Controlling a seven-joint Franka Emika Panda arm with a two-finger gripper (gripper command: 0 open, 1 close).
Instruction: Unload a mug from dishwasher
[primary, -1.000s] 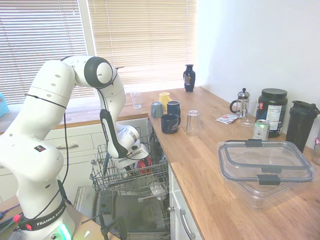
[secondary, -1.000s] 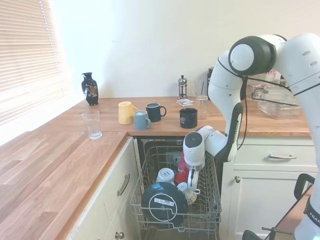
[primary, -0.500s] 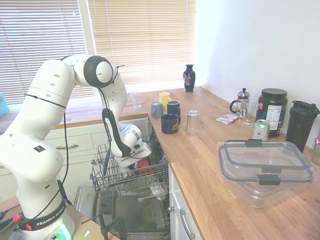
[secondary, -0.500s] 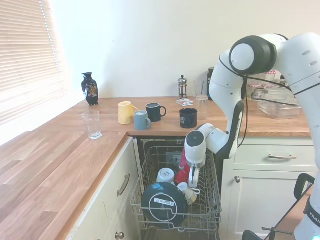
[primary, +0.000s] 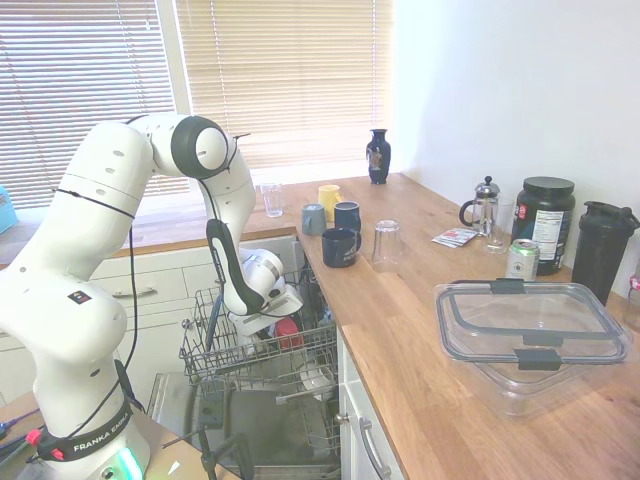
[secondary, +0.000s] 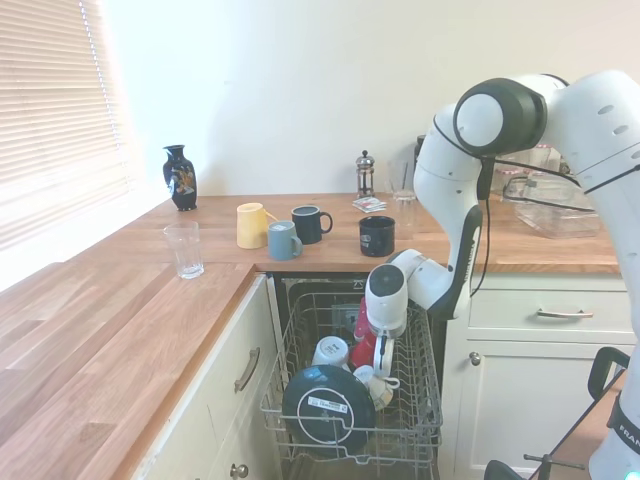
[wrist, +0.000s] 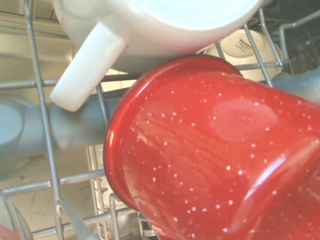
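The arm base carries the print "FRANKA EMIKA", partly visible in the first exterior view. The round dark blue item (secondary: 329, 408) at the front of the rack bears a white label; its text is too small to read.

The mug (wrist: 210, 160) is red with white speckles. In the wrist view it lies tilted, long axis slanted, rim (wrist: 125, 135) toward the white cup (wrist: 150, 30) just beside it. In the exterior views the mug (secondary: 366, 345) sits in the dishwasher (secondary: 352, 425) rack, directly under the pincer (secondary: 378, 355). Whether the pincer is spread or pinching the mug cannot be told.

Surrounding items: white cups (secondary: 331, 351) in the rack beside the mug. On the bench (secondary: 150, 330) above stand a yellow mug (secondary: 251, 225), dark blue mugs (secondary: 311, 224), a glass (secondary: 184, 249) and a vase (secondary: 180, 177)
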